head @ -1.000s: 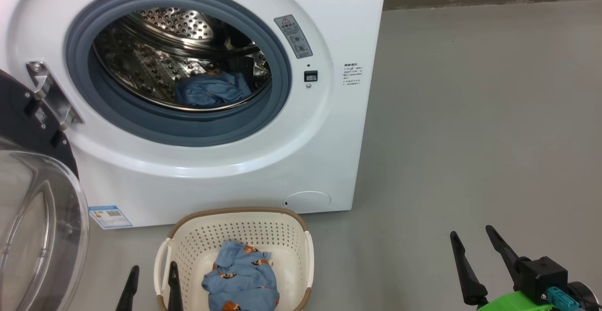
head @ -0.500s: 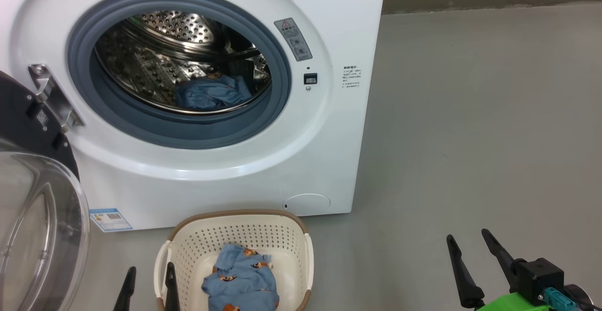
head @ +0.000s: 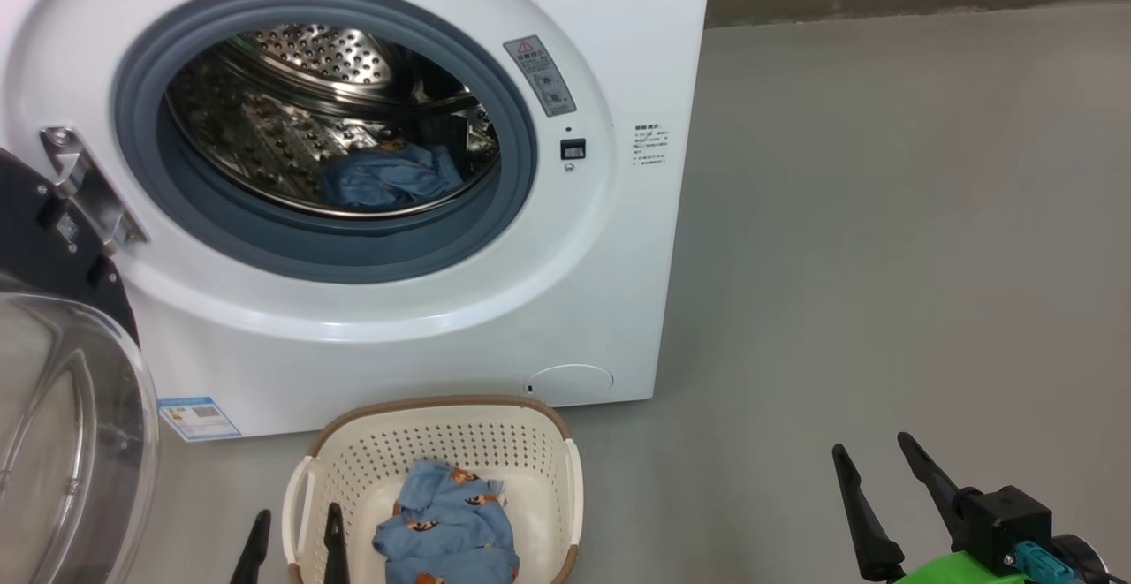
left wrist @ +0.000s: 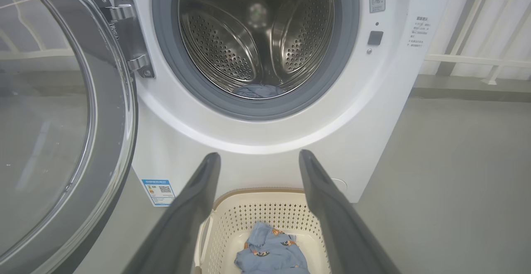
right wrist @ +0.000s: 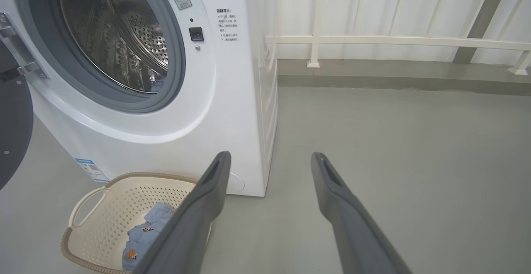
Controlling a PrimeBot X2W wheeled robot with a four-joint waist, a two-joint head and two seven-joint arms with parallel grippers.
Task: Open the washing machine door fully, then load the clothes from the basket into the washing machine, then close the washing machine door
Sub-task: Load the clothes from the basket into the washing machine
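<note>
Washing machine door [head: 62,416]: stood wide open. Clothes [head: 446,531]: lay in the basket [head: 442,403], blue garment [head: 389,179] inside the washing machine [head: 618,36]. Left gripper [head: 298,510], right gripper [head: 870,443]: had fingers apart, empty.

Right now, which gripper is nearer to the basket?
Left. The left gripper hangs at the left rim of the basket; the right gripper is far to its right.

Left hand [head: 298,511] and right hand [head: 870,443] spread wide, apparently empty.

A bare laundry corner: a washer [head: 424,363] is standing on a grey floor [head: 884,257], a basket [head: 442,403] sitting before it, a white wall [right wrist: 373,4] running behind.
</note>
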